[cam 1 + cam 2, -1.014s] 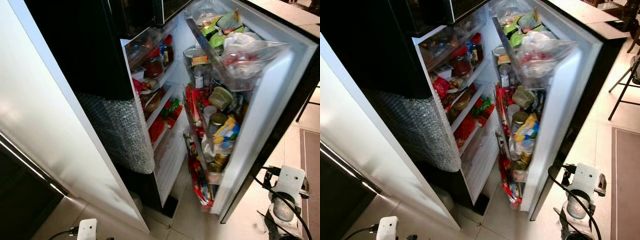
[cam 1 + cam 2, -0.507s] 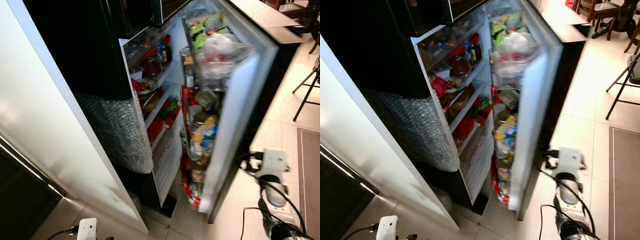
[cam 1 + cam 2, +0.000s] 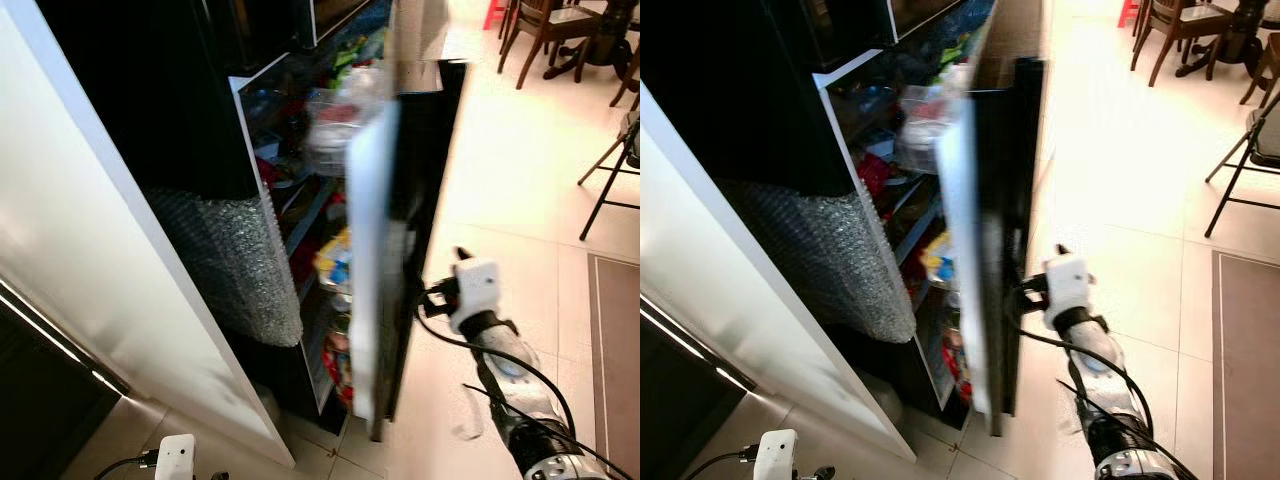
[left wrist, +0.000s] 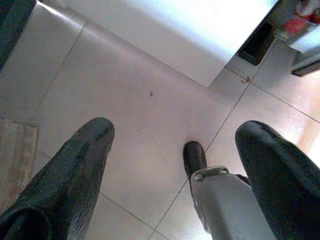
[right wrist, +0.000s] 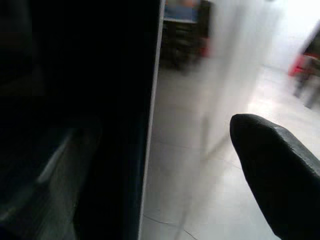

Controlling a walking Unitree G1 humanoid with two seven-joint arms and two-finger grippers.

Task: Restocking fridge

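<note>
The fridge door (image 3: pixel 372 250) stands edge-on to me, half swung towards the cabinet, its white inner rim blurred. Packets and jars (image 3: pixel 335 262) fill the door racks. Behind them the inner shelves (image 3: pixel 290 190) hold more jars and red packs. My right gripper (image 3: pixel 434 297) is against the door's black outer face (image 3: pixel 428 170), low down, fingers apart. The right wrist view has one finger (image 5: pixel 280 170) beside that dark face. My left gripper (image 4: pixel 177 132) hangs open over the floor tiles, holding nothing.
Bubble wrap (image 3: pixel 235 260) covers the fridge's side next to a white panel (image 3: pixel 90 250). Wooden chairs (image 3: pixel 545 40) and a folding chair (image 3: pixel 612 170) stand to the right on pale tiles. A brown mat (image 3: pixel 615 350) lies at the right edge. My foot (image 4: pixel 195 155) is below the left gripper.
The door has swung from wide open to nearly edge-on, hiding most of its racks. My right arm has moved left and up with it, against the outer face.
</note>
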